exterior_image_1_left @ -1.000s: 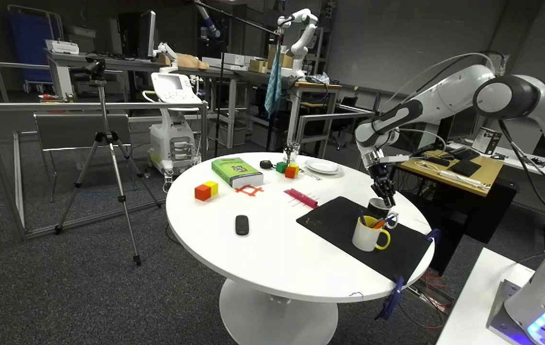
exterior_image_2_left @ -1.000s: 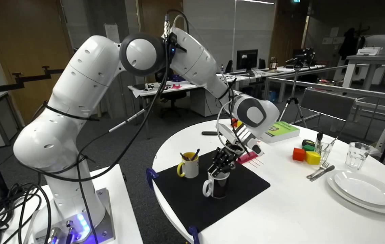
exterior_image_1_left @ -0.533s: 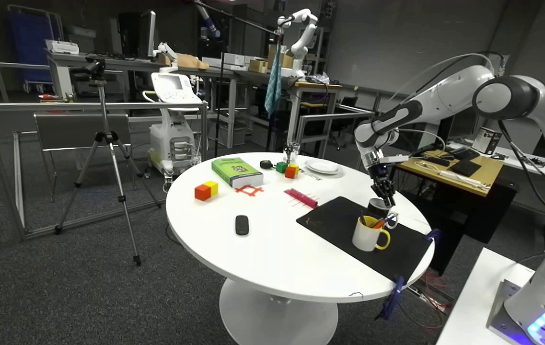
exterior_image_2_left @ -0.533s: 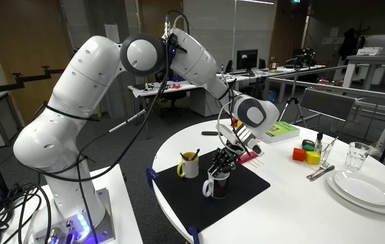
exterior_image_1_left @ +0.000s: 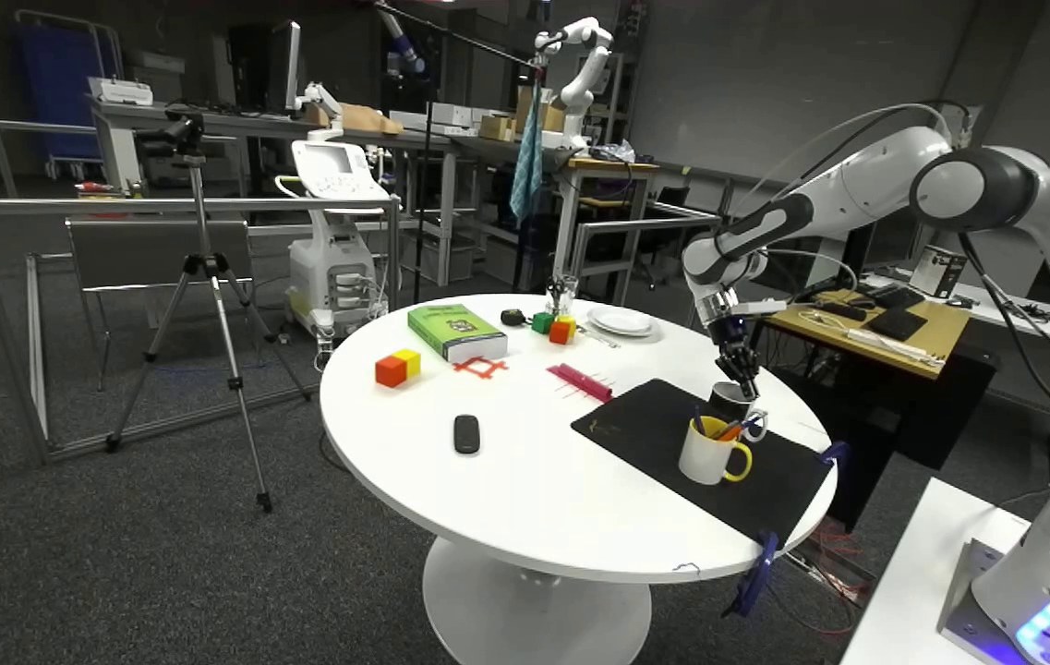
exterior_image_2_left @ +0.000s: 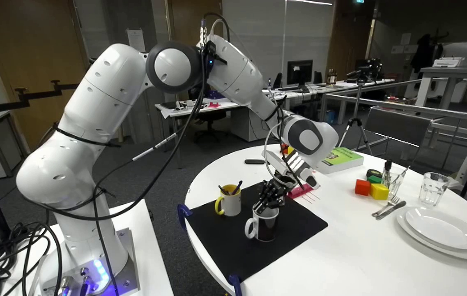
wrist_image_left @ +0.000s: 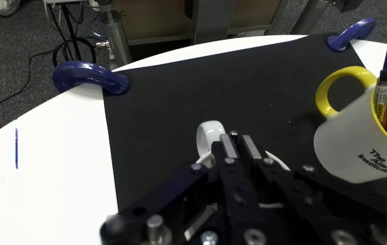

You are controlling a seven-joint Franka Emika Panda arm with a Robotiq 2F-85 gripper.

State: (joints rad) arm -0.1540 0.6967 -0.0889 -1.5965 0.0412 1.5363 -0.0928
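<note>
A black-and-white mug stands upright on a black mat; its white handle shows in the wrist view. My gripper points down at a slant over this mug's rim, near the handle side, and hides much of the rim in the wrist view. Its fingers are nearly together, with a dark pen-like thing with a shiny round end between the tips. The rest of that thing is hidden. A white mug with yellow inside and handle, holding several pens, stands beside it.
Blue clamps hold the mat at the table's edge. On the white round table are a green book, coloured cubes, glasses, plates, cutlery, a pink part and a dark phone-like object.
My gripper has closed its fingers further at the mug, and a little more of the rim shows. The mug seems to have shifted minimally. The other things have not moved.
</note>
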